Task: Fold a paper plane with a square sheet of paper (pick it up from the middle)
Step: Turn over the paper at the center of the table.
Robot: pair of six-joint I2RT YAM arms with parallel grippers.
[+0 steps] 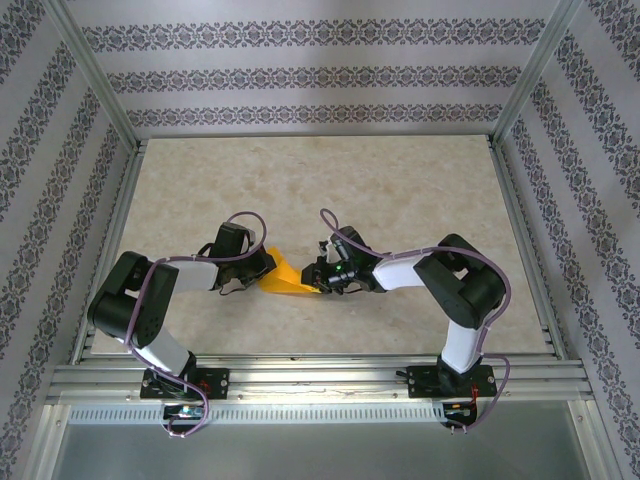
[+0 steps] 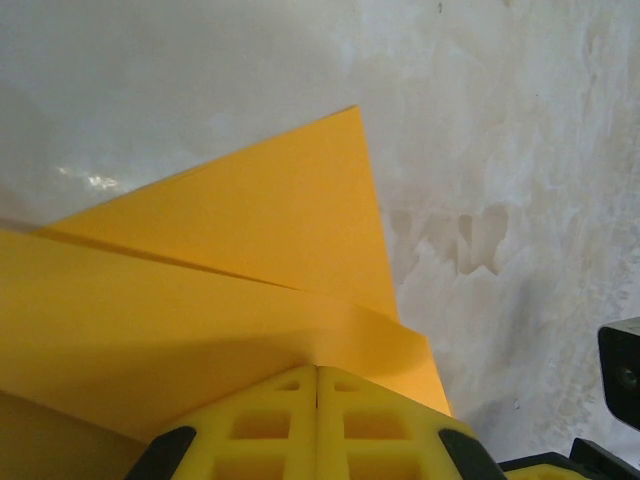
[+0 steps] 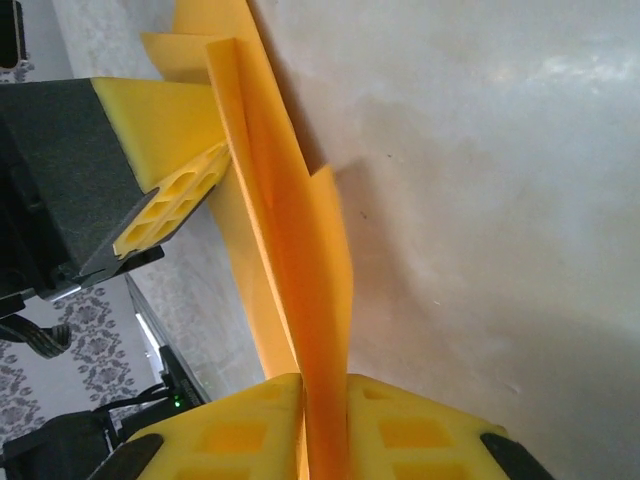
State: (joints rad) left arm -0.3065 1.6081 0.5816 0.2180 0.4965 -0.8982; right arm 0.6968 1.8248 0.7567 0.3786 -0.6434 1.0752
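Note:
The orange sheet of paper [image 1: 286, 278] hangs folded between my two grippers, low over the table's near middle. In the left wrist view its layers [image 2: 250, 250] spread into a pointed flap, and my left gripper [image 2: 317, 370] is shut on a curled edge of it. My left gripper [image 1: 268, 270] holds the paper's left end. My right gripper [image 1: 316, 279] is closing on the right end. In the right wrist view the paper [image 3: 290, 230] stands on edge as a narrow folded strip, with my right gripper [image 3: 325, 385] closing on it. The left gripper's yellow finger [image 3: 170, 200] presses the strip's far end.
The beige marbled table [image 1: 330, 190] stretches away behind the grippers. Aluminium rails [image 1: 300, 375] run along the near edge, and frame posts with patterned walls close in the left, right and back sides. Both arms bend inward toward each other.

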